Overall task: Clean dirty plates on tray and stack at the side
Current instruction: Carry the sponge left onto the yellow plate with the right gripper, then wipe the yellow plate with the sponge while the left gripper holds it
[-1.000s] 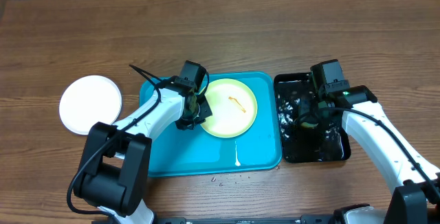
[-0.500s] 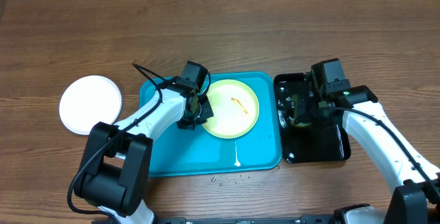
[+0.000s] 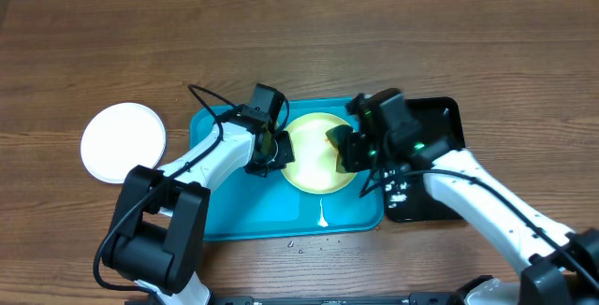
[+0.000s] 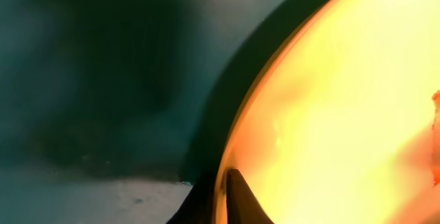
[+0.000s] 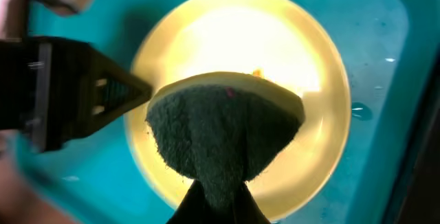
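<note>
From the right wrist I saw the right gripper (image 5: 218,207) clamped on a sponge (image 5: 223,124) over the yellow-green plate (image 5: 234,38) in the tray (image 5: 364,25), while the blurred left wrist showed the left gripper (image 4: 221,195) pinching its rim.

surface: brown wooden table (image 3: 393,43) | 9 o'clock: white plate (image 3: 123,142) | centre: turquoise tray (image 3: 243,211) | 3 o'clock, just beside it: black tray (image 3: 440,123) | 6 o'clock: small drops (image 3: 309,242)
</note>
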Robot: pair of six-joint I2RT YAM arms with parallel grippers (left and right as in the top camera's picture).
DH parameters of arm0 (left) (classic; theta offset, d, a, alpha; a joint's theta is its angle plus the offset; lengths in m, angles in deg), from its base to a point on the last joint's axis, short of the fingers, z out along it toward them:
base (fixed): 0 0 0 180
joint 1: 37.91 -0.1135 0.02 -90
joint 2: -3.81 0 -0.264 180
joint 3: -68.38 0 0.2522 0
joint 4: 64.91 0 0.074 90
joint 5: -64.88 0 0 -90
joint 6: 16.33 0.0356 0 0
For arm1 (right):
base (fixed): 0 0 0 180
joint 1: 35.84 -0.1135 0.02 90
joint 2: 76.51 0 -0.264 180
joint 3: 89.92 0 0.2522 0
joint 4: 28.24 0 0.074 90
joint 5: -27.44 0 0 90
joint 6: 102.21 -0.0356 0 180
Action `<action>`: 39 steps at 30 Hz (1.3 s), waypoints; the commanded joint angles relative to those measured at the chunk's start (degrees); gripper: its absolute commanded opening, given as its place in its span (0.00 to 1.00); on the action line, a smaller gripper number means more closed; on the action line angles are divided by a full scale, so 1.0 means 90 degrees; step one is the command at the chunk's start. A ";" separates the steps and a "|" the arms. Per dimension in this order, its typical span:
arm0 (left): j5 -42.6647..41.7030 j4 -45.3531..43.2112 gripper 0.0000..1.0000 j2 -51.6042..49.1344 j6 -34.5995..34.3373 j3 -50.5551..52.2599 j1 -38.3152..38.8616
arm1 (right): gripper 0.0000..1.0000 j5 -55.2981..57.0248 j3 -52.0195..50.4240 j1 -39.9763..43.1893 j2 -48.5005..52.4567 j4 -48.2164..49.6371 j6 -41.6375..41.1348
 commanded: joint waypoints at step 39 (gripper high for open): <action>0.0175 0.0066 0.04 -0.0364 0.0151 0.0272 0.0243 | 0.04 0.0801 0.0015 -0.0384 0.1851 0.0032 -0.0539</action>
